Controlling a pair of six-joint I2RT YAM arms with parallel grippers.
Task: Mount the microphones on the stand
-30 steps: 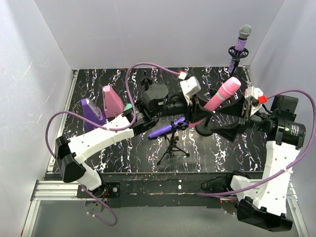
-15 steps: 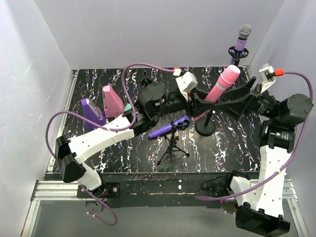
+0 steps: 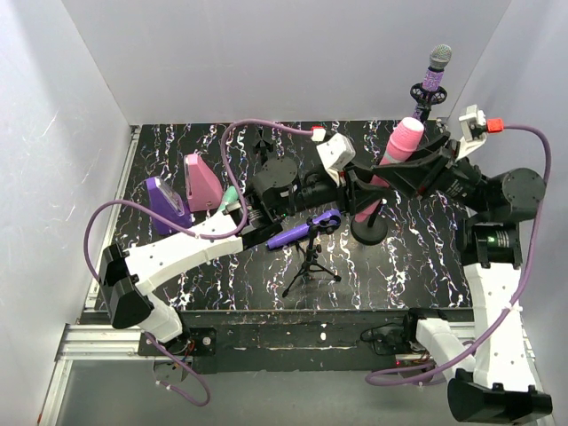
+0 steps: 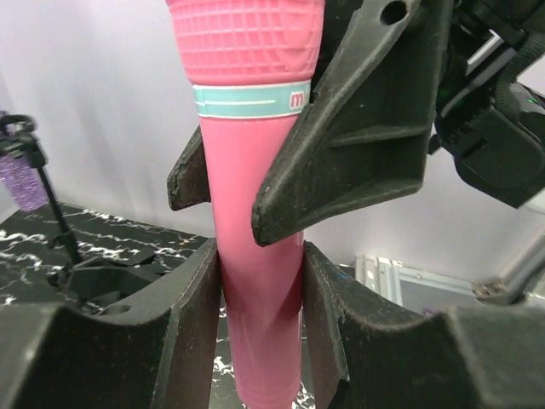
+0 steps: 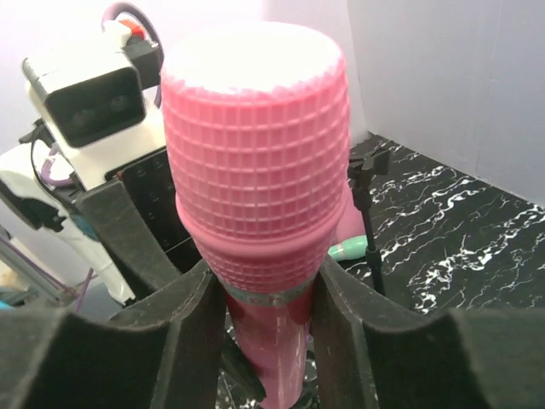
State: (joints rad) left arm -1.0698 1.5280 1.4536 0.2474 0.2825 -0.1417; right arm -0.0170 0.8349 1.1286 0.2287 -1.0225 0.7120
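over the round stand point(image 3: 370, 229) at mid-table, both of your grippers clamp the pink mic point(image 3: 401, 146), which tilts with its head up and toward the back right. your left arm point(image 3: 186, 244) stretches low from the near-left corner across to the centre, and the left gripper point(image 4: 260, 311) squeezes the mic's lower handle. your right arm point(image 3: 493, 266) rises from its base, bends at a high elbow and reaches left. the right gripper point(image 5: 266, 328) is closed on the neck just under the gridded head, above the left fingers point(image 4: 197, 315). a teal band point(image 4: 247, 100) below the head shows one letter, "m"; the rest is hidden behind the right gripper. you cannot tell whether the mic's foot sits in the stand.
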